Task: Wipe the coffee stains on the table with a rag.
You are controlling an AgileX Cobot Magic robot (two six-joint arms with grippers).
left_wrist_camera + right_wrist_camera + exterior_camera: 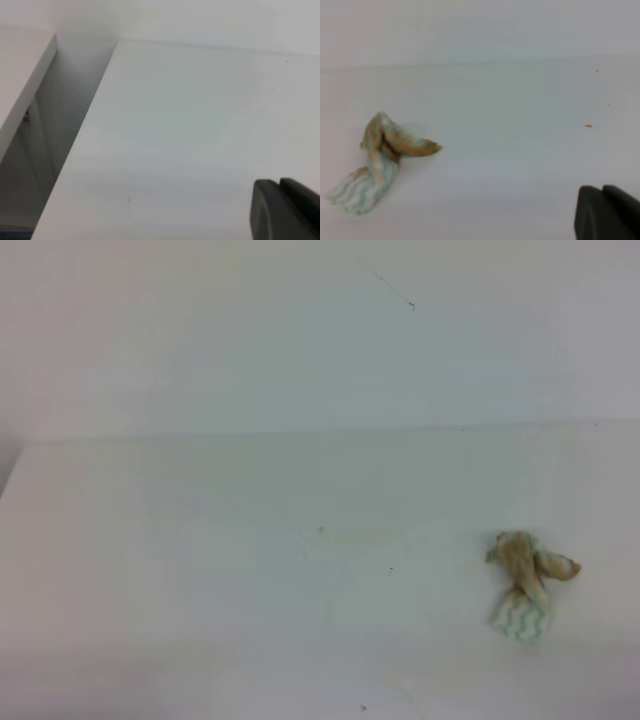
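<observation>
Right wrist view: dark right gripper [609, 212] at near edge, shut, empty. Bunched green-striped, brown-stained white rag [379, 162] lies left: likely light, limp; pinch its raised fold.

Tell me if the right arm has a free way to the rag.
Probably yes. The rag lies alone on the bare table, nothing between it and the right gripper, which is shut and would need opening.

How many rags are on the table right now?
1. The rag lies bunched on the table, right of centre in the high view, brown-stained at its far end. Nothing in view could hide another.
</observation>
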